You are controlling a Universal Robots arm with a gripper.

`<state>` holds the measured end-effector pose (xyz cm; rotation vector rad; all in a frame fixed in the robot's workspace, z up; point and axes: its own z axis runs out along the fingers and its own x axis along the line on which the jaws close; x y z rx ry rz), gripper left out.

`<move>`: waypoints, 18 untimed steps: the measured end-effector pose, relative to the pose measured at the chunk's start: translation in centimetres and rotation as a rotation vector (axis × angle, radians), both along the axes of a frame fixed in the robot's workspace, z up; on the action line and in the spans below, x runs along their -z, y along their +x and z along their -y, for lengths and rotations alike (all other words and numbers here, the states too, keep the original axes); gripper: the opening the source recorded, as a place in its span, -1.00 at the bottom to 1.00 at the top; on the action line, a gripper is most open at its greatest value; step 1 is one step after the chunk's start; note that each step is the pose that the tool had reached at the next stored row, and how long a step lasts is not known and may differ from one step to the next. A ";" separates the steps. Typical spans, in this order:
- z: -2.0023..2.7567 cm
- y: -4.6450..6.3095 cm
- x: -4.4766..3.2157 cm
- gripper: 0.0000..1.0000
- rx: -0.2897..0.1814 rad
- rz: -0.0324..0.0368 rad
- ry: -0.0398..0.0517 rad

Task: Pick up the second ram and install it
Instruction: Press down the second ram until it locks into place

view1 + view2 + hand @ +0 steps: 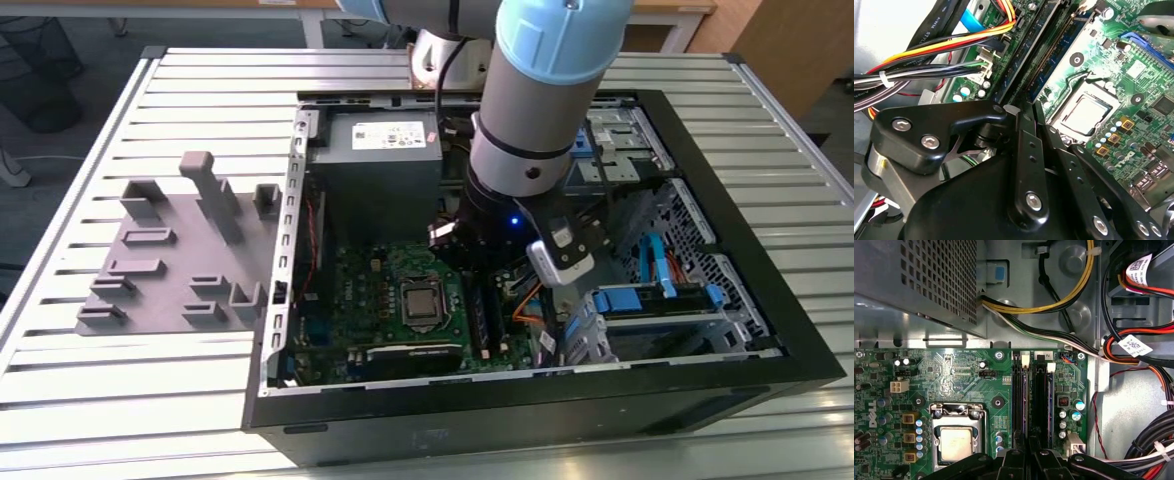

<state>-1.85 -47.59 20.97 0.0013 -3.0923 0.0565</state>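
Inside the open black computer case [534,400], which lies on the slatted bench [147,400], the arm reaches down over the green motherboard [374,300]. The gripper [1026,112] hangs low over the long black memory slots [1040,395], just beside the silver processor [956,442]. A thin blue strip, which seems to be the second ram [1066,47], lies along these slots on the side away from the processor, straight ahead of the gripper. The jaws are closed, but I cannot tell if they grip this stick. Coloured cables [944,47] run beyond the slots, farther from the processor. The grey power-supply box [376,150] stands well apart from the processor.
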 end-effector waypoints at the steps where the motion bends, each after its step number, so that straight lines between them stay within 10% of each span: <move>1: 0.00 0.0 0.00 -0.73 0.000 0.0000 0.0000; 18: 0.01 0.0 0.04 -0.71 0.000 0.0001 -0.0002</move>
